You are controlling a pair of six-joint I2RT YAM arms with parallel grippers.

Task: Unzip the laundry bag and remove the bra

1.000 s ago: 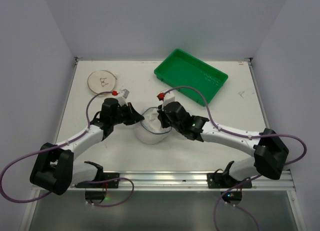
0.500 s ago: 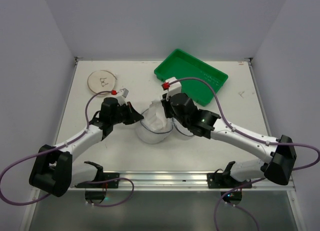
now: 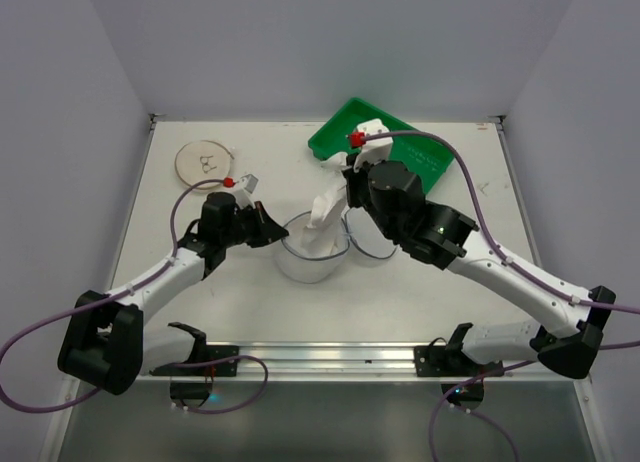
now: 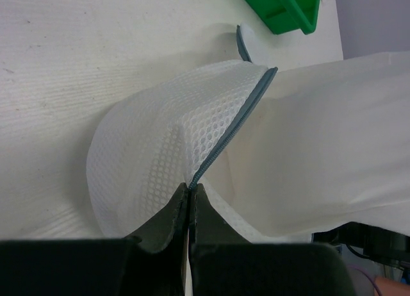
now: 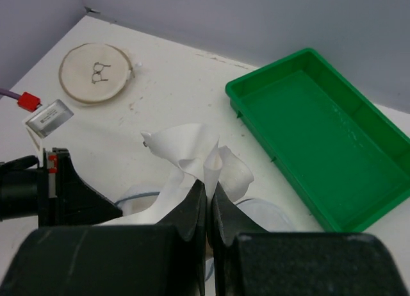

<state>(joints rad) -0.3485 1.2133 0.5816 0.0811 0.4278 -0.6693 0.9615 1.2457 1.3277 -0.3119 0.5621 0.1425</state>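
Laundry bag sits open on the table, near the middle. Its two mesh bowls lie side by side and the dark zipper rim is parted.

Left gripper is at the bag's left edge. Its jaws are pressed together on the mesh right at the zipper rim. In the left wrist view the fingertips nip the seam where the zipper line ends.

Right gripper is above the bag's far side, jaws closed and pinching a fold of the bra. The white fabric hangs from the pinch down into the open bowl. Its lower part is inside the bag and its upper part is above the rim. In the right wrist view the bra bunches just ahead of the fingertips.

Green tray is beyond the bag, to its far right and apart from it. Beige disc is beyond the bag, to its far left and well apart.
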